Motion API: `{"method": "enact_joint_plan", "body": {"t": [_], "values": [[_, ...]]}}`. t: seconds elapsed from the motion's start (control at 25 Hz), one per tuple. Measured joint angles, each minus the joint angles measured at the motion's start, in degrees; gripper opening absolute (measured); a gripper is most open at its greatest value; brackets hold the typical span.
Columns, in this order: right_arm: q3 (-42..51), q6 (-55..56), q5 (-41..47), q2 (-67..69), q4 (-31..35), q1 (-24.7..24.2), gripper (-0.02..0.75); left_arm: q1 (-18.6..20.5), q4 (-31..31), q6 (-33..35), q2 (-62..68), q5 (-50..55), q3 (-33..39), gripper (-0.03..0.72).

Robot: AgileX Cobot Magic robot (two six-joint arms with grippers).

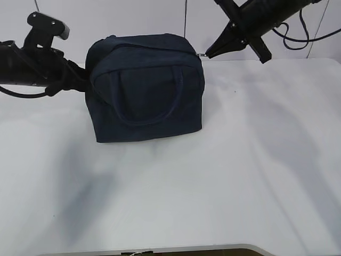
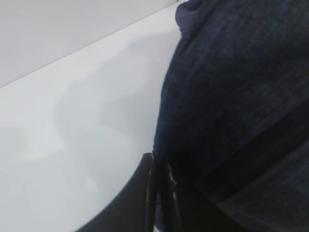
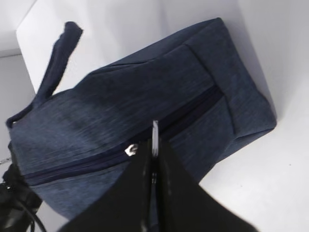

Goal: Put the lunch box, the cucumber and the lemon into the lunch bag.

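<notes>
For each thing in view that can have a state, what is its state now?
lunch bag: upright on the table, zipper closed along the top.
metal ring: pinched in the right gripper.
right gripper: shut on the ring.
left gripper: shut, pressed against the bag's side; whether it pinches fabric is unclear.

The bag (image 1: 145, 88) stands on the table (image 1: 224, 176), toward the far edge and left of the middle, a handle (image 1: 152, 96) lying against its near face. The left gripper (image 2: 161, 193) is at the bag's left side, touching the fabric. The right gripper (image 1: 209, 53) sits at the bag's upper right corner, its tips over the zipper (image 3: 120, 157) that runs along the top, closed on a metal ring (image 3: 155, 137).
</notes>
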Motion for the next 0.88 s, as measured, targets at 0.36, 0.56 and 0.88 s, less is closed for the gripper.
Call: {"method": "enact_joint_plan", "body": {"t": [0.36, 0.56, 0.88], "values": [[0.0, -2.4, 0.0, 2.5, -2.8, 0.0, 0.005, 0.0, 0.0, 0.0, 0.0, -1.1, 0.0, -0.023], [0.0, -3.4, -0.3, 3.2, -5.8, 0.0, 0.005, 0.0, 0.0, 0.0, 0.0, -2.2, 0.0, -0.023], [0.0, -6.7, -1.0, 6.4, -6.8, 0.0, 0.005, -0.1, 0.0, 0.0, 0.0, -2.4, 0.0, -0.023]]}}
